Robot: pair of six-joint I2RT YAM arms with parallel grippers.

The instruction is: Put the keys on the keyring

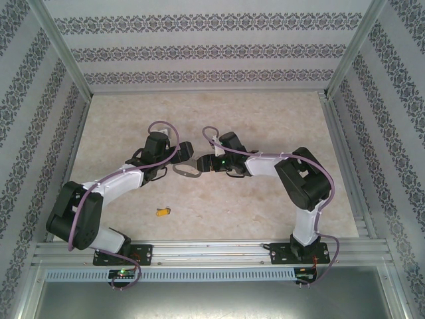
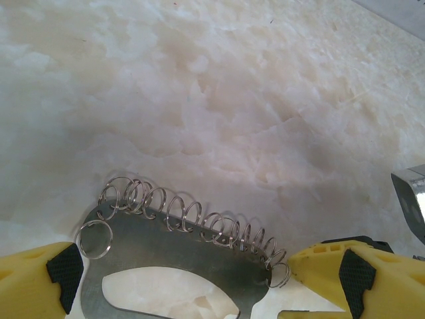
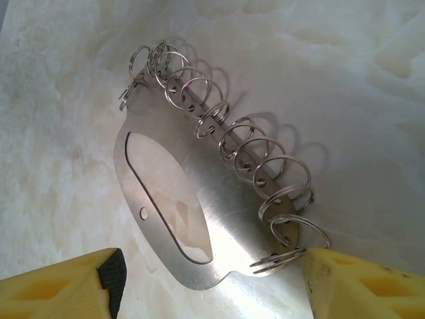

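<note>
Grey oval metal keyring with silvery ring chain, frame centre, between left gripper and right gripper; jaws wide, clamping unclear. Risk: pads pinch loose rings, keyring slips.

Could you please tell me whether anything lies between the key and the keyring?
Nothing visible does. The key lies alone toward the near edge, the keyring farther out, and just bare table runs between them.

Left gripper, right gripper flank keyring; key well apart.
</note>
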